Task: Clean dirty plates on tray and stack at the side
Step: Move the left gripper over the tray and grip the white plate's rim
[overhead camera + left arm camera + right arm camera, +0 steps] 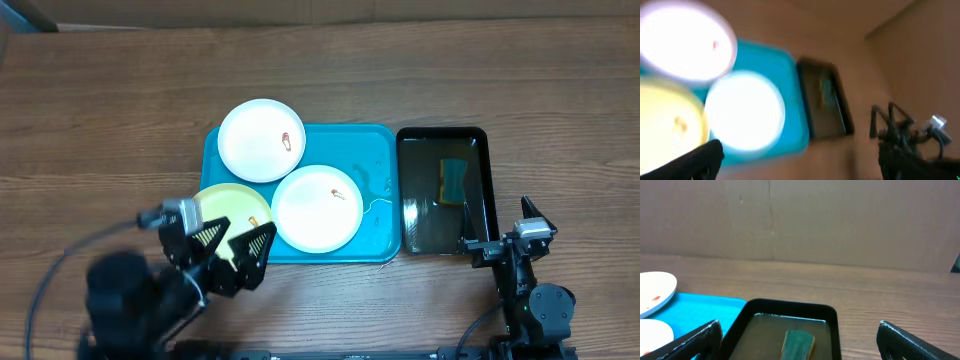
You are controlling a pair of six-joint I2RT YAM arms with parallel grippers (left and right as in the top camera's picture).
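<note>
The turquoise tray (375, 150) holds two white plates, one at the back left (260, 140) and one at the front middle (317, 207), each with a small orange-red smear. A pale yellow-green plate (230, 203) overlaps the tray's front left corner. My left gripper (236, 252) is open and empty over that plate's near edge. The left wrist view is blurred and shows the three plates (685, 40) (745, 110) (665, 125). My right gripper (497, 246) is open and empty at the near end of the black tray.
A black glossy tray (443, 135) right of the turquoise tray holds liquid and a green-yellow sponge (455, 180), also in the right wrist view (799, 342). Water glistens on the turquoise tray's right part. Cardboard wall stands behind the wooden table (840, 225).
</note>
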